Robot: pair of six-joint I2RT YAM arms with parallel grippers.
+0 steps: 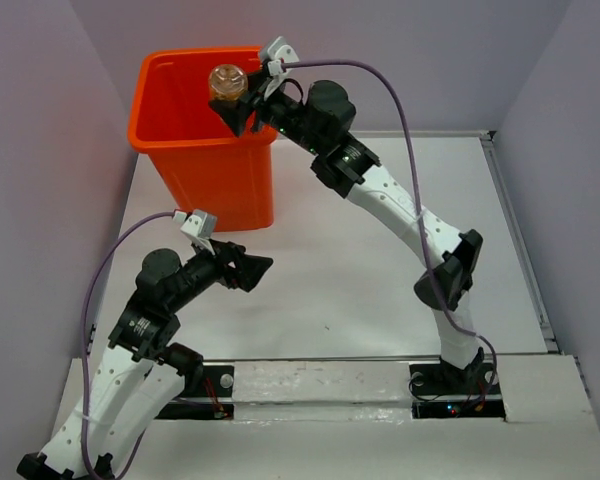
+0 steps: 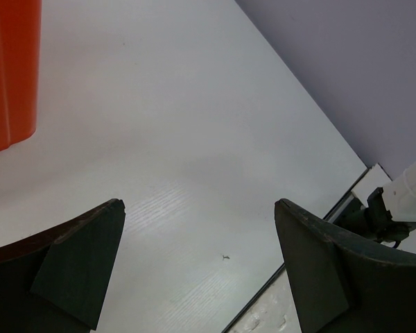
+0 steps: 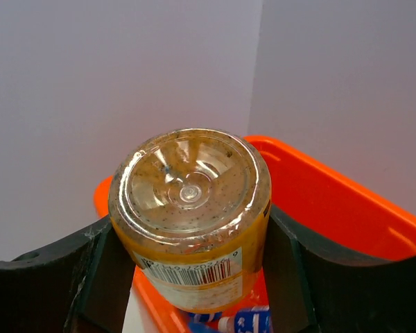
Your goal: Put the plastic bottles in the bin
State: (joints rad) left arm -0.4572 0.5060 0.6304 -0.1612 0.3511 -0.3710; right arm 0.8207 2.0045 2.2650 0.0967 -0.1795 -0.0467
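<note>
Your right gripper is opening around an orange bottle. A finger is on each side, and the bottle's clear base faces the wrist camera. The bin lies just below and beyond those fingers, and blue-labelled bottles rest inside it, under the orange one. Your left gripper is spread wide with nothing between its fingers. The white table lies beneath it, with the bin's wall ahead and to its left.
</note>
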